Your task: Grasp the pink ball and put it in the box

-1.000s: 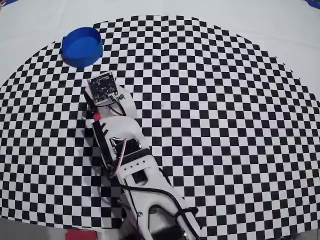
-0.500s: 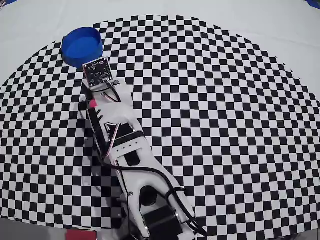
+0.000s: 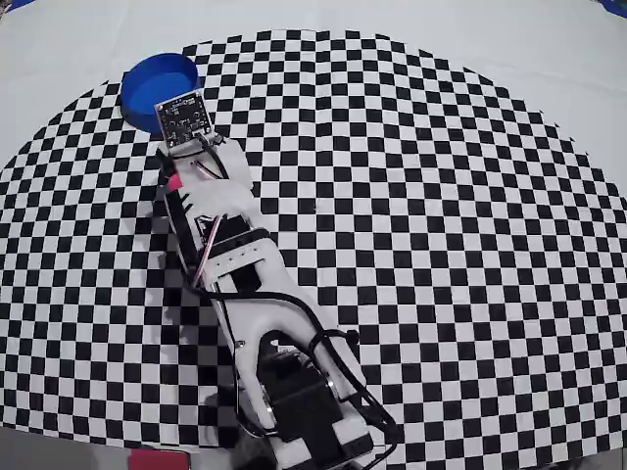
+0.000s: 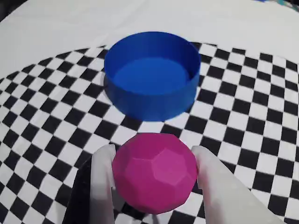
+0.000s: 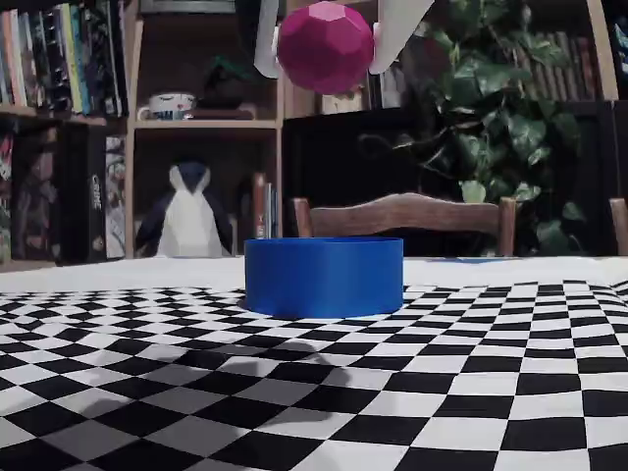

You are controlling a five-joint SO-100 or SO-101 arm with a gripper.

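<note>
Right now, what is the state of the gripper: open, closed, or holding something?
Gripper: closed on the pink ball, held in the air, not yet over the box.

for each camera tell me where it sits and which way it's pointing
Overhead view: above the table, looking straight down; shows the whole arm reaching toward the box.
Wrist view: on the arm, looking past the gripper holding the pink ball.
Fixed view: table level, facing shelves; only the fingertips show.
All share the box.
</note>
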